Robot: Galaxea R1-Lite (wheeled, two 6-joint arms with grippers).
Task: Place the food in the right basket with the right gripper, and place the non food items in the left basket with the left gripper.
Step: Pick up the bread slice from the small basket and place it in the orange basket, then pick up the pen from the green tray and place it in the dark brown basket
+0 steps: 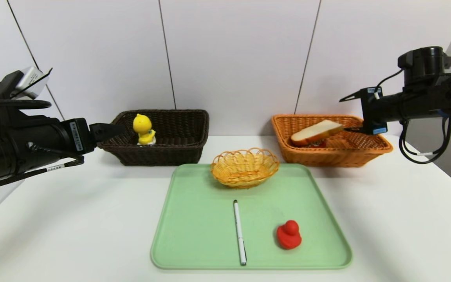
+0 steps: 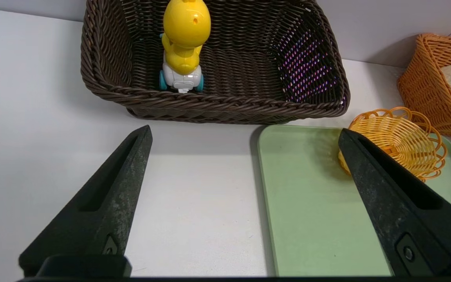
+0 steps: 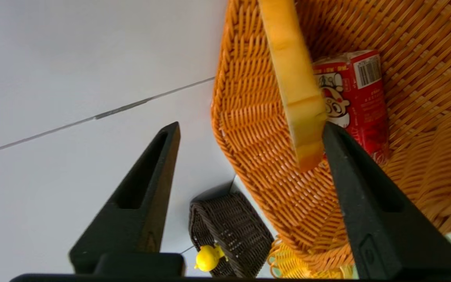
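Left gripper (image 2: 245, 137) spread wide above the bench, before the left basket (image 1: 186, 117). Chick toy (image 1: 143, 129) upright inside, wheels hidden from the head camera. Pen (image 1: 239, 232) and red duck (image 1: 288, 234) on tray (image 1: 186, 235). Right gripper (image 3: 251, 131) parted; bread (image 1: 316, 132) touching one finger, tilted over right basket (image 1: 366, 150). Carton (image 3: 352, 98) half covered.

I'm seeing a mint-green plastic tray (image 1: 194, 235), a red rubber duck (image 1: 289, 234), a white pen (image 1: 239, 232), a yellow chick toy (image 1: 143, 129) and a dark brown woven wicker basket (image 1: 182, 150).
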